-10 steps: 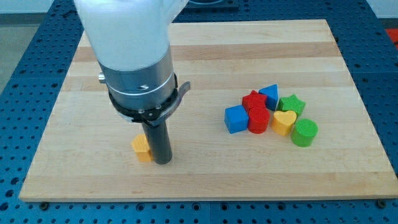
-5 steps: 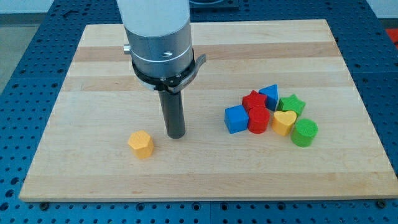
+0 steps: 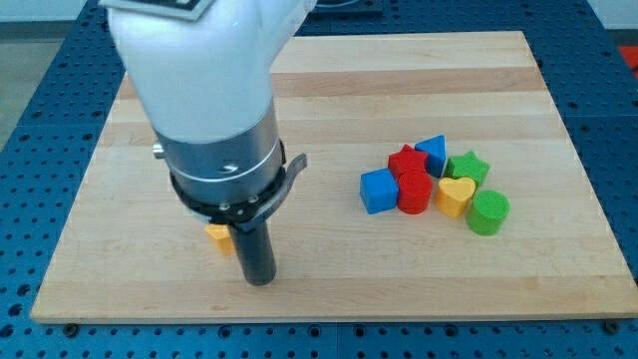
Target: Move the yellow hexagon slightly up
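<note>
The yellow hexagon (image 3: 219,237) lies on the wooden board (image 3: 329,90) at the lower left, mostly hidden behind my arm; only its left edge shows. My tip (image 3: 259,280) rests on the board just right of and below the hexagon, close to it; contact cannot be made out.
A cluster of blocks sits at the view's right: blue cube (image 3: 378,190), red cylinder (image 3: 414,192), a red block (image 3: 406,160), blue triangle (image 3: 433,152), green star (image 3: 466,167), yellow heart (image 3: 456,195), green cylinder (image 3: 488,212). The board's bottom edge is near my tip.
My arm swung from above right of the hexagon down and to the left, so my tip now stands below right of the hexagon. The hexagon looks unmoved.
</note>
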Controlling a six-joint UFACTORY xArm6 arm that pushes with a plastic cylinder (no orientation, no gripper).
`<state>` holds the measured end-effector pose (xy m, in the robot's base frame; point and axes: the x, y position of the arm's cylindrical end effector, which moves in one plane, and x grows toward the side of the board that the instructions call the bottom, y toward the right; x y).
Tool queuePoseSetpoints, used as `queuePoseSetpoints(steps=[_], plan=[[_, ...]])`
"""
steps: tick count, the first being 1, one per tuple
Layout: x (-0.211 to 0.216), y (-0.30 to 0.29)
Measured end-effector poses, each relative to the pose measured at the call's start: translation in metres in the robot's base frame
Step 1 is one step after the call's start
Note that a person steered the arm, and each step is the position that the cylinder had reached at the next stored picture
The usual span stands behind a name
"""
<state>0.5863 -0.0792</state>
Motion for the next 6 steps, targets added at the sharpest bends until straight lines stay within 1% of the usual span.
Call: queuePoseSetpoints(steps=[1, 2, 3, 4, 5, 6], plan=[[0.003, -0.016], [-0.052, -0.054], [-0.111, -0.078], [-0.184, -0.097], [-0.216, -0.112], [-0.202, -0.118]])
